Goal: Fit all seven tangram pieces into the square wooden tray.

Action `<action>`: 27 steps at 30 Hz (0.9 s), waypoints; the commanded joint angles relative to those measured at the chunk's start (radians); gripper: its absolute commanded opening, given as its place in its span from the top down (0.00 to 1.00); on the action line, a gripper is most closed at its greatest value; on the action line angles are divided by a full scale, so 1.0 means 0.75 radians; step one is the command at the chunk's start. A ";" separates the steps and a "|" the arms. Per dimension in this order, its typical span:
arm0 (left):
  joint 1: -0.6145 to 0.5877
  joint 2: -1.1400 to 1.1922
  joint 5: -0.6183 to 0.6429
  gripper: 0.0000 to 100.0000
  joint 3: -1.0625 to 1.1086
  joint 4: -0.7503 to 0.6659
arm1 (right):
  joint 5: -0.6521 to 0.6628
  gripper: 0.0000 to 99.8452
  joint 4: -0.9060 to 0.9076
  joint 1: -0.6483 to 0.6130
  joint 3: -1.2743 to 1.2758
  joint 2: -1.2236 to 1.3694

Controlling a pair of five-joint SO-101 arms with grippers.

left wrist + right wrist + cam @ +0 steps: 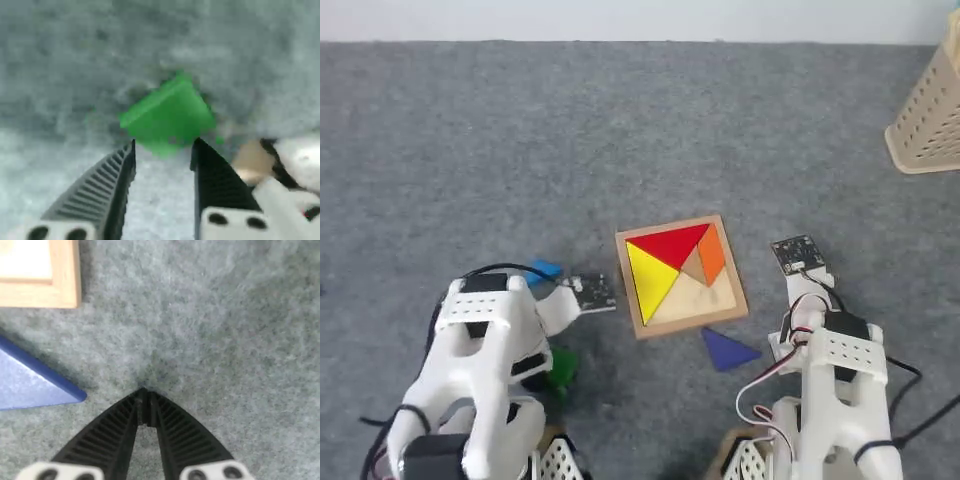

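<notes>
Toward the near left corner of the bench point(440, 140), the left gripper point(164, 146) is held low with fingers point(117, 190) spread, and the green piece point(167, 115) is seen just ahead of the tips, not yet pinched. A light blue piece point(545, 270) is found farther in. Toward mid-bench the tray point(700, 297) is set, with a red triangle point(670, 243), a yellow triangle point(648, 280) and an orange piece point(712, 255) seated, its near part bare. Beside its near corner the dark blue triangle point(725, 350) is laid. The right gripper point(142, 392) is poised over bare bench, fingers pressed together. The pieces are judged light, stiff and thin; they are best taken across opposite flat edges. Open bench is seen all around the tray.
</notes>
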 commanded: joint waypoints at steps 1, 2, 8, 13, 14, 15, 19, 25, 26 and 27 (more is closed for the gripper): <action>0.012 -0.043 0.162 0.82 -0.114 -0.016 | 0.020 0.99 -0.028 -0.001 0.000 -0.040; 0.012 -0.043 0.200 0.82 -0.150 -0.012 | 0.020 0.99 -0.028 -0.001 0.000 -0.040; 0.029 -0.033 0.544 0.82 -0.398 -0.023 | 0.020 0.99 -0.028 -0.001 0.000 -0.040; 0.043 -0.043 0.800 0.82 -0.512 -0.027 | 0.020 0.99 -0.028 -0.001 0.000 -0.040; 0.045 -0.043 0.812 0.82 -0.512 0.006 | 0.020 0.99 -0.028 -0.001 0.000 -0.040; 0.049 -0.035 0.806 0.81 -0.512 0.051 | 0.018 0.99 -0.028 -0.001 0.000 -0.040; 0.125 -0.035 0.773 0.74 -0.377 0.119 | 0.018 0.99 -0.028 -0.001 0.000 -0.040; 0.217 -0.031 0.747 0.73 -0.140 -0.057 | 0.018 0.99 -0.028 -0.001 0.000 -0.040; 0.217 -0.031 0.747 0.73 -0.124 -0.080 | 0.018 0.99 -0.028 -0.001 0.000 -0.040; 0.217 -0.031 0.747 0.73 -0.116 -0.090 | 0.018 0.99 -0.028 -0.001 0.000 -0.040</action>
